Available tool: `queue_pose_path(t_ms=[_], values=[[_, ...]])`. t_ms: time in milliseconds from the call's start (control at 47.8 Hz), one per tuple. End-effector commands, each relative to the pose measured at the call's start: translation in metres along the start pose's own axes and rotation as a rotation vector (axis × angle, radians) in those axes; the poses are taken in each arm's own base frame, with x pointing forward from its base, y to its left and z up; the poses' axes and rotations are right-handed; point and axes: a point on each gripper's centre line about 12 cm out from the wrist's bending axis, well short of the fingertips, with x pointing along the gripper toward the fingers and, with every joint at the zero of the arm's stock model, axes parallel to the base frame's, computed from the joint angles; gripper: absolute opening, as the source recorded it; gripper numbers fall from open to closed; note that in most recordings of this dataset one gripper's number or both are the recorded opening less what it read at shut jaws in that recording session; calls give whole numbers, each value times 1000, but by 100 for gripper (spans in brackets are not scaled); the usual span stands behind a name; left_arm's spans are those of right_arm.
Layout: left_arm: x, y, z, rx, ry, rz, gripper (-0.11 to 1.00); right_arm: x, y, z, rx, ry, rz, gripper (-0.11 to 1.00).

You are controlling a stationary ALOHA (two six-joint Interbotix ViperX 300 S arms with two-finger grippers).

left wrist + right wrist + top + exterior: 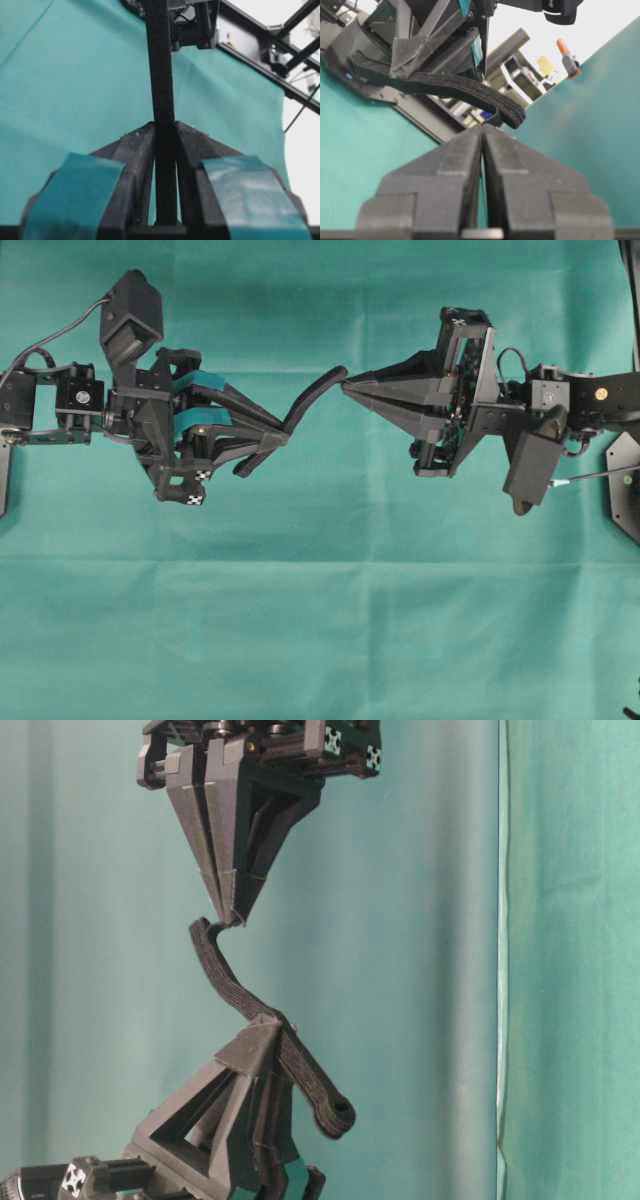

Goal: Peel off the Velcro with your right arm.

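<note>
Holding the soft, bendy Velcro (310, 400) tight, the left fingers (262, 432) clamp its middle; the right fingers (350, 387), fully closed, pinch its free tip.

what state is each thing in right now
Velcro strip: held up off the cloth, bent between the two arms
left end effector: shut on the strip's middle
right end effector: shut on the strip's end
green cloth: spread flat under the arms
</note>
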Motion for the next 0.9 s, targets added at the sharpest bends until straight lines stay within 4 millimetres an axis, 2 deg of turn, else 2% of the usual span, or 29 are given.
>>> queue_pose_path(t_ms=[0,879], values=[[-3,-4,10,-3,-36,-15,10,5,-6,10,0,-44,-23,-9],[-3,-3,13,-5,-42,-13,10,6,3,11,10,-42,5,-9]])
